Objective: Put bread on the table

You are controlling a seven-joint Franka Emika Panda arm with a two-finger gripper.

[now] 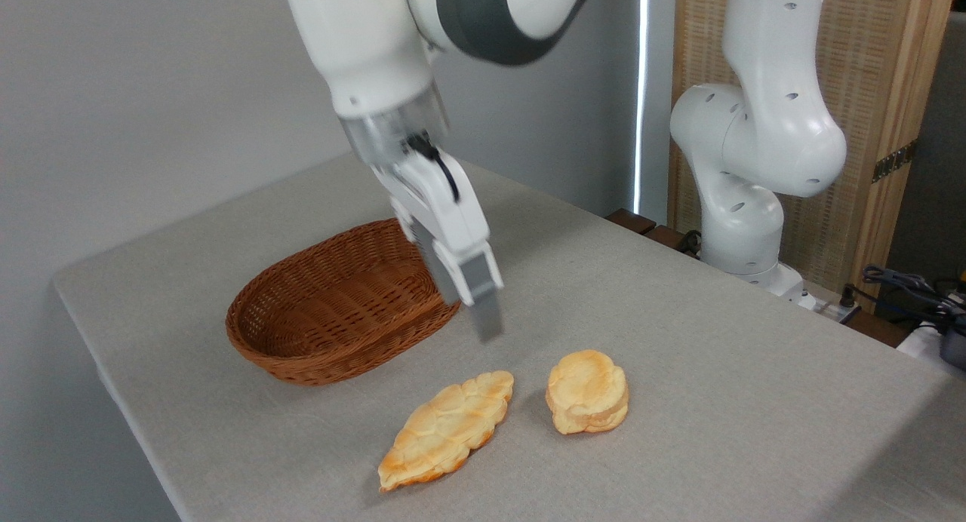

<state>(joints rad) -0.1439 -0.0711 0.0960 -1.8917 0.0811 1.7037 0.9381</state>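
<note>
Small round knotted bun (587, 391), orange-golden with a paler top, lying flat on the grey-beige fabric-covered bench (717, 341), toward the near right of centre. Just left of it, apart by a narrow strip of cloth, a longer flat leaf-shaped loaf (447, 429), lying at a slant with its pointed end toward the near edge. Behind the loaf and farther left, a brown oval wicker basket (302, 348), standing flat on the bench, nothing visible inside. Franka gripper (487, 322) hanging above the bench between basket and bun, tilted down and to the right, holding nothing. Fingers (483, 296) seen edge-on, one overlapping the other, so spread or pressed together cannot be told. Fingertips clear of both breads, nearer the loaf's upper end than the bun. White arm base (743, 220) standing past the bench's far right edge.
</note>
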